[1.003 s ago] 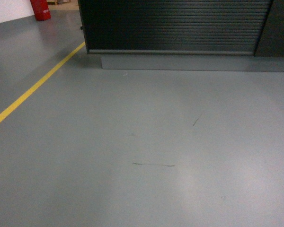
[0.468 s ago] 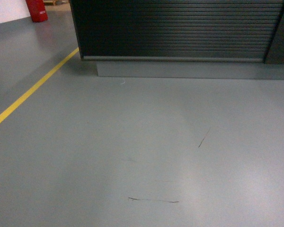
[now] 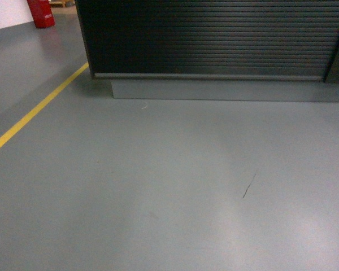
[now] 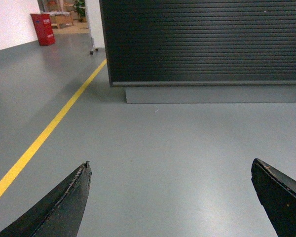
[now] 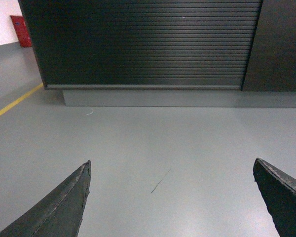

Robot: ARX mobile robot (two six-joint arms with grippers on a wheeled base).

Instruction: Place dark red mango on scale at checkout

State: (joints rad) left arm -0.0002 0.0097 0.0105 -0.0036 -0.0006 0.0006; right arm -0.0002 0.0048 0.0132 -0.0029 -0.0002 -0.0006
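Both pincers [image 4: 170, 197] [image 5: 171, 197] gape, released — grey floor [image 3: 158, 186], yellow line [image 3: 34, 113], ribbed black checkout [image 3: 214, 39] ahead.

The checkout [image 3: 209, 39] shows its black ribbed front above a grey base.

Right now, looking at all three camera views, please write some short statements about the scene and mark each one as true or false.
1. The checkout has a horizontally ribbed black front on a grey base. True.
2. The left gripper holds a mango. False: its jaws stand wide apart with only bare floor between them.
3. A yellow line runs along the floor on the left side of the head view. True.
4. The scale is visible on the checkout. False: the counter top is out of frame in every view.
5. The right gripper is open and empty. True.
6. The red object stands on the right. False: it stands far left.
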